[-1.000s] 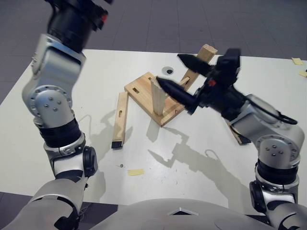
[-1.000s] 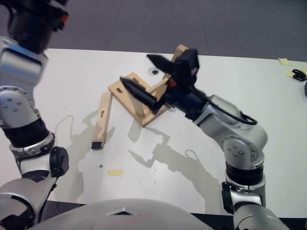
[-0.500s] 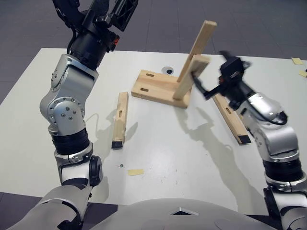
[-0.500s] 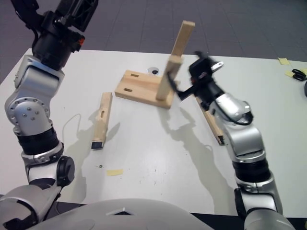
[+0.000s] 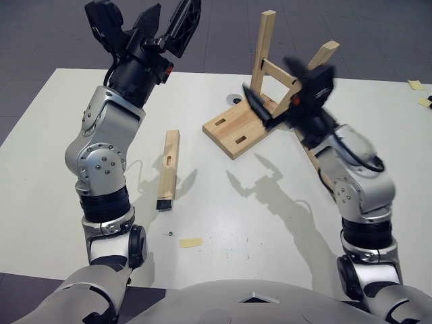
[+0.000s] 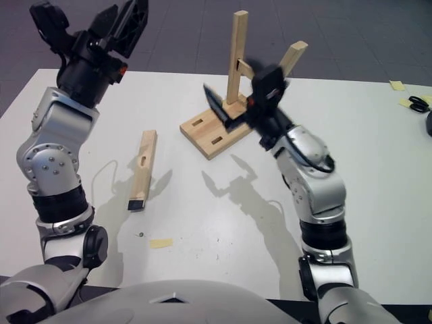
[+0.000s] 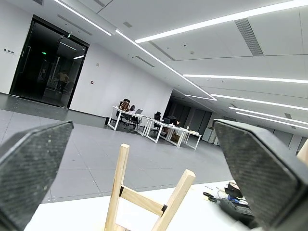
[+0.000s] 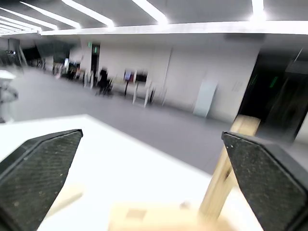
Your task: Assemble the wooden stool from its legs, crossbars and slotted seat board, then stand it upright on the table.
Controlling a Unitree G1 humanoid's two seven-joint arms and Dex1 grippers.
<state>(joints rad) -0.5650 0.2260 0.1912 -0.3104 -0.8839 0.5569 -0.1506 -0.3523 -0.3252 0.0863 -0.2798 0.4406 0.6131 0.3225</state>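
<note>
Seat board (image 5: pixel 233 129) lies flat on table (image 5: pixel 54 115), near the far edge, about centre. 2 legs stand up out of its far-right end: upright leg (image 5: pixel 264 47) and tilted leg (image 5: pixel 318 59), joined by 1 crossbar (image 5: pixel 280 71). Slots on the near-left part of the board are bare.

Right gripper (image 5: pixel 266 79) hangs just in front of the 2 legs, above the board's right end, released, fingers wide apart, nothing between them. Lower finger (image 5: pixel 256 104) overlaps the board edge in view; it does not touch. Right wrist view looks between the spread fingers (image 8: pixel 38 168) at 1 leg and the board beyond.

Left gripper (image 5: pixel 143 17) is raised high over the table's far-left corner, released, spread wide, holding nothing. Left wrist view looks out past both pads (image 7: pixel 260 168) at the 2 legs and crossbar.

Loose leg (image 5: pixel 169 167) lies flat in the left half of the table, well apart from the board. Another wooden piece (image 5: pixel 310 154) lies partly under the right forearm, right of the board.

Yellow note (image 5: pixel 191 242) lies by the near edge. Round hole (image 5: pixel 236 99) sits just beyond the board.
</note>
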